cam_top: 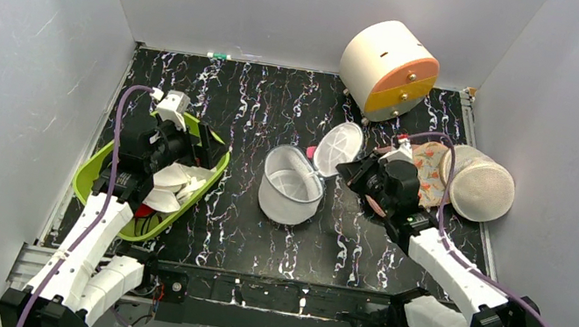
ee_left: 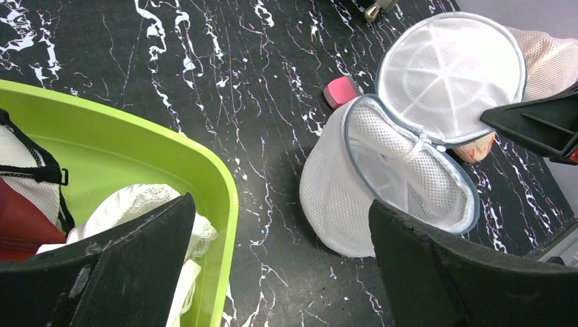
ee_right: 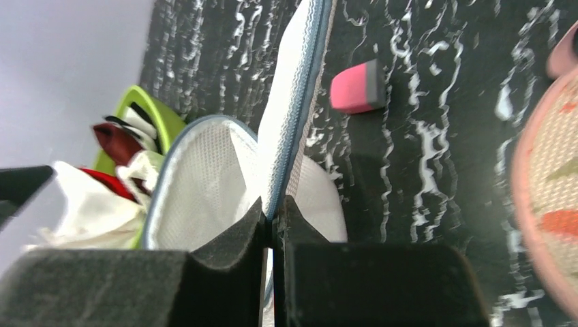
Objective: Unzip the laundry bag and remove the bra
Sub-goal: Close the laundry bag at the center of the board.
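Note:
The laundry bag (cam_top: 289, 188) stands unzipped mid-table, a white mesh pouch with a grey-blue zip rim. Its round lid (cam_top: 338, 147) is flipped up. In the left wrist view the bag (ee_left: 337, 194) looks empty inside. My right gripper (cam_top: 349, 170) is shut on the lid's zip rim (ee_right: 294, 129), which runs between the jaws (ee_right: 274, 204). My left gripper (cam_top: 181, 154) is open and empty, hanging over the right edge of the green basket (cam_top: 94, 171). A sliver of bright red fabric, the bra (cam_top: 143, 211), shows in the basket under white lace; it also shows in the right wrist view (ee_right: 102, 182).
A pink block (cam_top: 311, 150) lies just behind the bag. A domed mesh bag (cam_top: 481, 192) and orange floral fabric (cam_top: 428, 164) lie at the right. A white-and-orange round box (cam_top: 389, 69) stands at the back. A dark maroon garment (ee_right: 117, 139) lies in the basket.

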Available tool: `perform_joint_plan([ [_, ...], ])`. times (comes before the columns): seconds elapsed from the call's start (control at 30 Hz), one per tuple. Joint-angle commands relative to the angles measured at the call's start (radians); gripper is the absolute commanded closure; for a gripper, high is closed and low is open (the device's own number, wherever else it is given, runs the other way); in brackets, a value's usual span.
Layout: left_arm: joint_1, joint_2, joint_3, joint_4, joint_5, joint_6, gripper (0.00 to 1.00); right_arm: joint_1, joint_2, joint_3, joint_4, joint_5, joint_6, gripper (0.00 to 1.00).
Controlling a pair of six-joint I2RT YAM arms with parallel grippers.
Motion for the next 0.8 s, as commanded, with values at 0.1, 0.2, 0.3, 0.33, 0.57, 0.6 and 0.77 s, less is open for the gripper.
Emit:
perform_joint_plan([
  [0.1,-0.003,-0.005,0.033,0.017,0.03,-0.005,0.02,0.037,0.007,0.199,-0.22,0.155,-0.462,1.0],
  [0.2,-0.003,-0.011,0.031,0.022,0.03,-0.007,0.02,0.123,0.005,0.233,-0.273,0.278,-0.545,1.0],
  [0.3,-0.003,-0.011,0.035,0.018,0.027,-0.004,0.01,0.236,0.015,0.26,-0.305,0.43,-0.596,1.0],
  [0.33,-0.003,-0.012,0.036,0.016,0.028,-0.004,0.02,0.277,0.02,0.266,-0.312,0.482,-0.616,1.0],
  [0.57,-0.003,-0.028,0.033,0.011,0.013,-0.001,0.02,0.583,0.125,0.328,-0.393,0.85,-0.827,1.0],
  [0.6,-0.003,-0.028,0.032,0.013,0.013,0.0,0.02,0.613,0.142,0.338,-0.407,0.877,-0.852,1.0],
  [0.77,-0.002,-0.015,0.035,0.008,0.013,0.003,0.02,0.734,0.217,0.388,-0.464,0.934,-0.941,0.98],
])
